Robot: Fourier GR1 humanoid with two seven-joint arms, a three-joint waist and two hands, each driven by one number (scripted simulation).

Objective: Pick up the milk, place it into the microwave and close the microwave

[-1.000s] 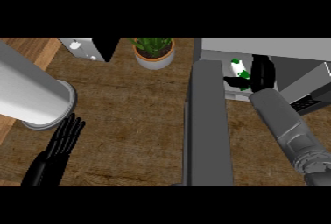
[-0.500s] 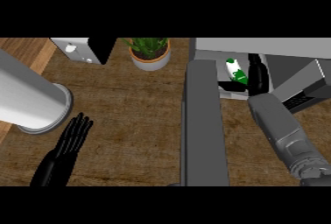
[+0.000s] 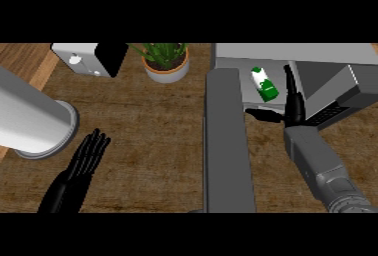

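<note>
The milk [image 3: 264,84], a white carton with green markings, lies inside the open microwave [image 3: 310,54] at the upper right. My right hand [image 3: 294,103] is just to the right of the carton and slightly nearer me. Its fingers are straight, its thumb sticks out to the left below the carton, and it holds nothing. The microwave door [image 3: 227,145] hangs open as a long grey slab running toward me, left of my right forearm. My left hand [image 3: 85,161] rests open and flat on the wooden counter at the lower left.
A potted green plant [image 3: 164,59] stands at the back, just left of the microwave. A white and black appliance [image 3: 90,57] sits at the back left. A large grey cylinder [image 3: 29,125] occupies the left edge near my left hand.
My right hand, curled round the milk a second ago, has straightened and let go. The carton now lies in the microwave, with the hand drawn slightly back from it.
</note>
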